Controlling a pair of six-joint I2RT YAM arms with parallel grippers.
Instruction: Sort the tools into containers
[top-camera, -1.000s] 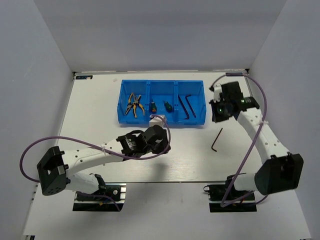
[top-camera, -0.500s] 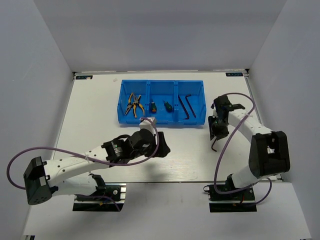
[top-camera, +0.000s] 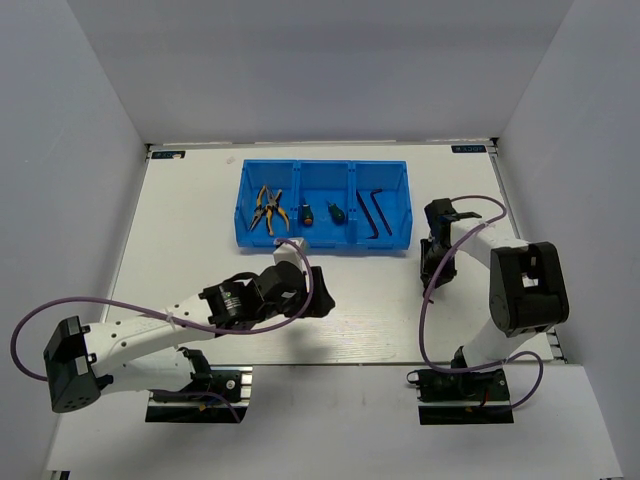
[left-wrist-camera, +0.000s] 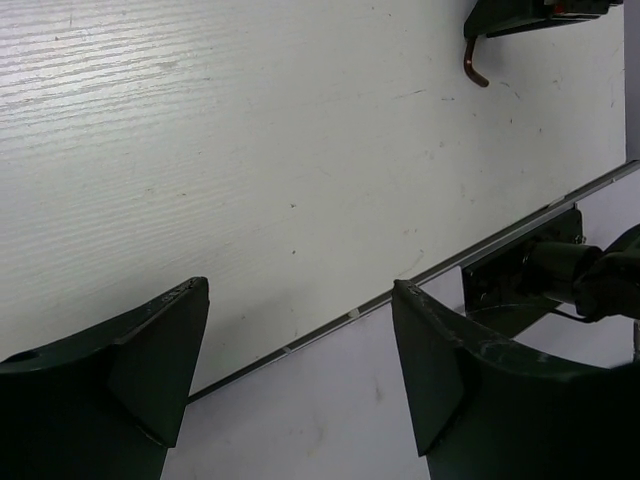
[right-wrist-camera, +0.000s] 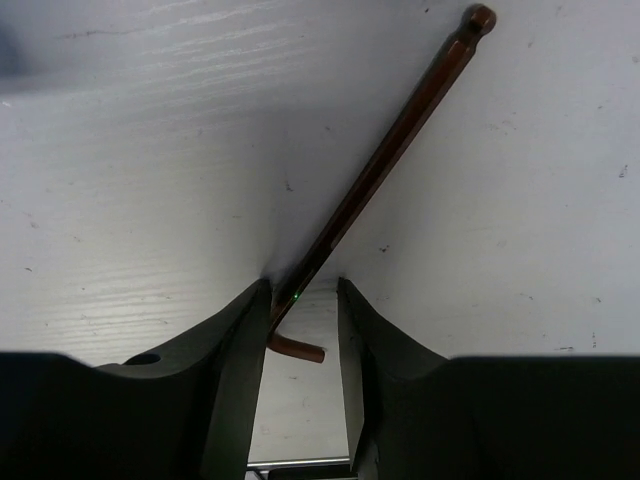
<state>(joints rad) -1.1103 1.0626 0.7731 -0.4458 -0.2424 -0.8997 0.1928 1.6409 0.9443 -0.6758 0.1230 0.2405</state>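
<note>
Loose hex key lies flat on worktop, at 4 o'clock from blue bin. Right pincer straddles the key's bend, fingers narrowly apart, no clamp seen. Left pincer spread wide, over worktop at bin's 6 o'clock.

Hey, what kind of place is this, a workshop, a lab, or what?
Most likely a robotics lab test cell, not a working shop: a white table boxed in by plain walls, the left arm and right arm bolted at its near edge, one blue bin of sorted tools.
</note>
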